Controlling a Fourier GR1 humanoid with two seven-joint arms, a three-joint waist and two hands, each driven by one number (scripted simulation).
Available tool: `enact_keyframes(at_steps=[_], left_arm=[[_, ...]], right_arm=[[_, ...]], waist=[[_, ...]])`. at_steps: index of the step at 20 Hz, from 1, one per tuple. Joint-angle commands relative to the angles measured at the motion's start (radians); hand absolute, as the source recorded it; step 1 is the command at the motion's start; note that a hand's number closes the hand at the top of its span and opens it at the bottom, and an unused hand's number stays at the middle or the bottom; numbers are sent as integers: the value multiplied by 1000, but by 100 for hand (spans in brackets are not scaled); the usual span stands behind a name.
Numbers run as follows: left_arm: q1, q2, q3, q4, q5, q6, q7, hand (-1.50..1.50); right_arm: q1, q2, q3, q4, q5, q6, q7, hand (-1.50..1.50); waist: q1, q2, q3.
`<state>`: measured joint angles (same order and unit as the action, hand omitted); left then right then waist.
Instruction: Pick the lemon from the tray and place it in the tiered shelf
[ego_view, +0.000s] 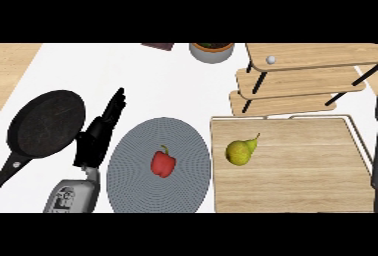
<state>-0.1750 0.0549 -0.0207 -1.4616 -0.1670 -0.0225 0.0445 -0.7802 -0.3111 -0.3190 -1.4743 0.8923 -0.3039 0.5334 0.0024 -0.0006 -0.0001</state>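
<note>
Left of the wooden tray (295, 185), past the grey plate (140, 145) with its red pepper (163, 164): left hand (103, 131), fingers straight and together, pointing up the view, holding nothing. White counter (148, 75) under all; black pan (48, 125) farther left of the tray, tiered shelf (303, 82) just behind it. On the tray's left part, well apart from the hand: yellow-green fruit (239, 151), pear-shaped, with a curved stem.
</note>
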Motion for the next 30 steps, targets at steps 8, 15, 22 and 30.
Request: enact_keyframes(at_steps=[8,15,22,30], left_arm=[[46,-9,-16,-51,-8,2,5,0],[-23,15,33,47,7,-4,-28,0],[47,-6,11,16,-4,10,-40,0],[72,-15,0,-54,-14,29,0,0]], right_arm=[[-17,-12,-45,-127,-170,30,78,-150],[-121,-175,-265,-153,-306,23,162,-150],[51,-328,-435,-278,-455,264,372,-150],[322,-486,-775,-259,-765,580,284,-150]], waist=[[-1,-2,0],[-13,-3,0],[-37,-9,0],[-43,-10,2]])
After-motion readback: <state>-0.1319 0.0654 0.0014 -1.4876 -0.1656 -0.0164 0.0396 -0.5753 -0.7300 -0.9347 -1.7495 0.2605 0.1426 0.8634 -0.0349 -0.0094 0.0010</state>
